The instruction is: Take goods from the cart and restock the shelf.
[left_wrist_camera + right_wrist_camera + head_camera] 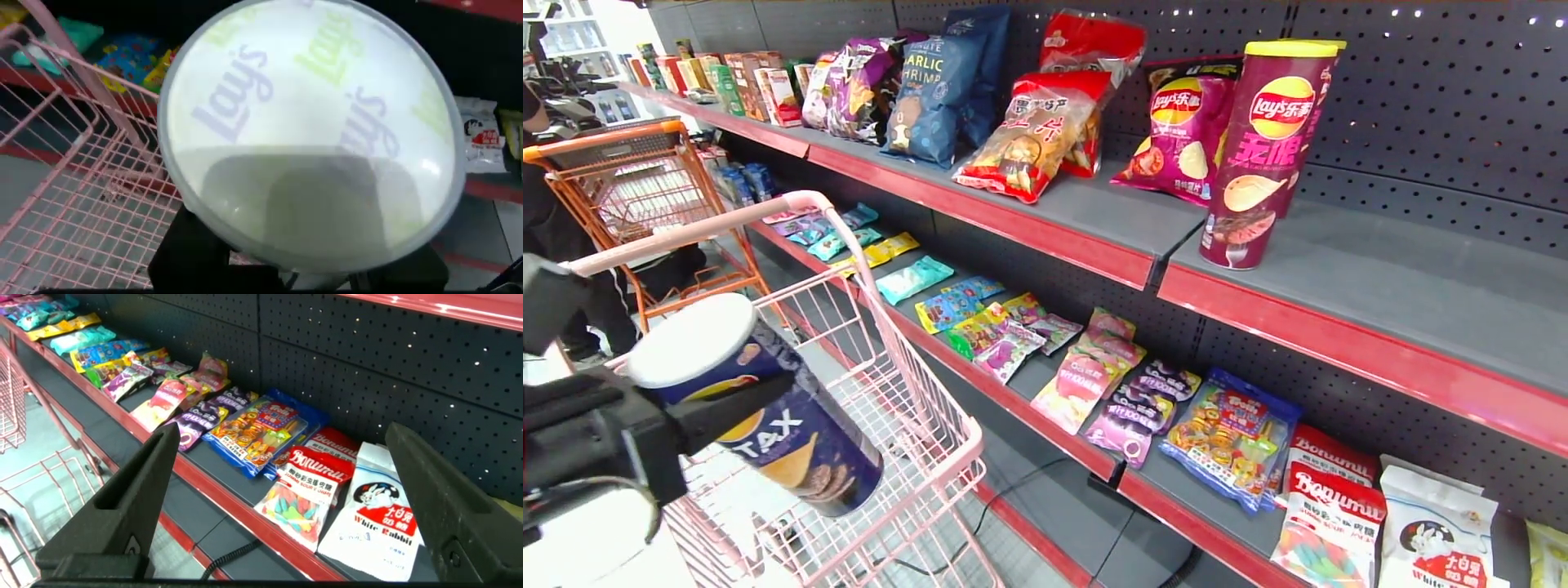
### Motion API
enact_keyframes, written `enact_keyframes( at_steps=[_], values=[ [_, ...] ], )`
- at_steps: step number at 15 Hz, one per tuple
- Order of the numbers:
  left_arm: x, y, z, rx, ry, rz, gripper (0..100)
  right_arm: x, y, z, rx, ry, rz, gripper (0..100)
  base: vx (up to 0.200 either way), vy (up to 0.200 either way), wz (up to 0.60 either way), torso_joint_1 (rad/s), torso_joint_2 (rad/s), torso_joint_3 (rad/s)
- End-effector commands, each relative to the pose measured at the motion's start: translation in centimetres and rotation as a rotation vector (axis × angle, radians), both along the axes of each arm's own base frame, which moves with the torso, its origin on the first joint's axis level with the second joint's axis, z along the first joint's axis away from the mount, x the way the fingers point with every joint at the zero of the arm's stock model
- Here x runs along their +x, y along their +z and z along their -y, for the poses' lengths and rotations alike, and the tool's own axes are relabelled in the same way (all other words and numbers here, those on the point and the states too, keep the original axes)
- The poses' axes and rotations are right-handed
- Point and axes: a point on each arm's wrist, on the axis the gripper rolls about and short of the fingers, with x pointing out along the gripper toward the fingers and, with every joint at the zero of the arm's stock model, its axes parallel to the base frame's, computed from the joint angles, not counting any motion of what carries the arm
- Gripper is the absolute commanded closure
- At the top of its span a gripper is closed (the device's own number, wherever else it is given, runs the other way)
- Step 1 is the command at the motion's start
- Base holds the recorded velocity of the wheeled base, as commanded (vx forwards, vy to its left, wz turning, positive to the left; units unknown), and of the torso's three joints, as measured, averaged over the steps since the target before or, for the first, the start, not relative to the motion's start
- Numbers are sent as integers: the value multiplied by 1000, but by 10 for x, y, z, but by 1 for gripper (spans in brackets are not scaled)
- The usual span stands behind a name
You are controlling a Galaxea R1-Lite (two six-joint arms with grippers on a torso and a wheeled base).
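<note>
1. Upper shelf (1380,278): a grey board with a red front lip and bare space beside the stock. If the load comes in too low, it would likely strike that lip instead of landing on the board.
2. Pink wire cart (947,457): it stands just in front of the shelving, under the load. A sideways swing out could catch its rim or handle and jolt the grip.
3. Navy chip can (768,408): a white-lidded tube, tilted, above the cart basket and well apart from the shelf. The left gripper (711,416) is clamped around its upper body near the lid. The smooth round wall may slip or twist, and a tilted tube could roll when released.
4. Purple chip can (1258,155): tall, upright, near the shelf's front edge. A nudge from the arriving tube could topple it.
5. Right gripper (282,445): fingers spread wide, holding nothing, near the lower shelf's candy bags (261,429). Any drift forward might sweep them off.
</note>
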Motion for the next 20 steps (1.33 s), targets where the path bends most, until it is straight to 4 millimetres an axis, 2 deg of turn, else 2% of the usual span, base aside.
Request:
enact_keyframes(
  at_steps=[1, 6, 11, 16, 20],
  values=[
    [-46, 29, -8, -23, 23, 199, 100, 0, 0, 0, -1, -1, -1, 0, 0, 0, 0, 0, 0, 0],
    [-73, 29, -13, -3, 79, 244, 100, 0, 0, 0, 1, -2, -1, 0, 0, 0, 0, 55, -173, -108],
    [-75, 26, -15, 7, 157, 243, 100, 0, 0, 0, -1, -1, -1, 0, 0, 0, 0, 200, -528, -330],
    [-92, 8, -18, 13, 178, 249, 100, 0, 0, 0, 1, -1, -1, 0, 0, 0, 0, 233, -565, -336],
    [-97, 6, -18, 15, 177, 249, 100, 0, 0, 0, 1, -2, -1, 0, 0, 0, 0, 177, -415, -237]
  ],
)
